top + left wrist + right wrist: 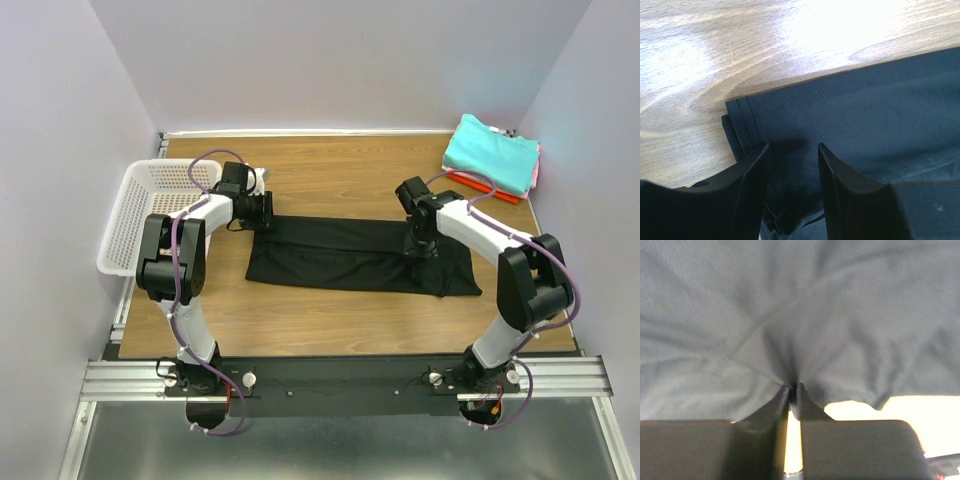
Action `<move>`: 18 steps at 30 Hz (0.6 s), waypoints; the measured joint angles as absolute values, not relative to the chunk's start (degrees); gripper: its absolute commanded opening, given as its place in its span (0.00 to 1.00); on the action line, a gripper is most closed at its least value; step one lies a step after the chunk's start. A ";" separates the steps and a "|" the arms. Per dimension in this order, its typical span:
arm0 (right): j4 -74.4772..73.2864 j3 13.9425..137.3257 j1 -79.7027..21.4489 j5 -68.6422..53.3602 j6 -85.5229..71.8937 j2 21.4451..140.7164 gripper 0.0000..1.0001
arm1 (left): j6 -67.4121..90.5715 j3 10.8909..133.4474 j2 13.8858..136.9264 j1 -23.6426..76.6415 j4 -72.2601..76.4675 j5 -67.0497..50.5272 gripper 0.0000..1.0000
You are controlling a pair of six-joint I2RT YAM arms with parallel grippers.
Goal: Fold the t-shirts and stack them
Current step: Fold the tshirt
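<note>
The black t-shirt (pixel 360 255) lies folded in a long strip across the middle of the table. My left gripper (pixel 263 211) is open at the shirt's far left corner. In the left wrist view its jaws (pixel 792 148) stand apart just over the hemmed corner of the shirt (pixel 850 115). My right gripper (pixel 420 244) is on the right part of the shirt, shut on a pinch of the cloth (pixel 805 325), which bunches at the fingertips (pixel 792 386). A folded stack sits at the back right, with a teal tee (pixel 490 153) on top, a red-orange tee (pixel 482 186) under it and a pink edge (pixel 537 172).
A white lattice basket (pixel 150 213) stands at the table's left edge, close to my left arm. Walls close in the left, back and right sides. The metal rail (pixel 340 378) with the arm bases runs along the near edge.
</note>
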State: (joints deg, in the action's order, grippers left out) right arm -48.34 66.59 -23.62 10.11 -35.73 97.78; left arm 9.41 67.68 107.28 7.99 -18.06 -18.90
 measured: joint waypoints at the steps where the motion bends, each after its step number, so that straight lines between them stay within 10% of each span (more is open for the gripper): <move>1: -49.30 66.67 -23.62 10.41 -35.79 96.86 0.27 | 9.41 67.68 107.28 7.99 -18.06 -18.87 0.51; 7: -58.72 70.19 -23.62 15.97 -36.67 92.95 0.45 | 9.39 67.64 107.28 7.99 -18.02 -18.87 0.51; 18: -57.49 74.54 -25.12 7.09 -32.86 88.58 0.45 | 9.39 67.46 107.28 7.99 -17.76 -18.90 0.51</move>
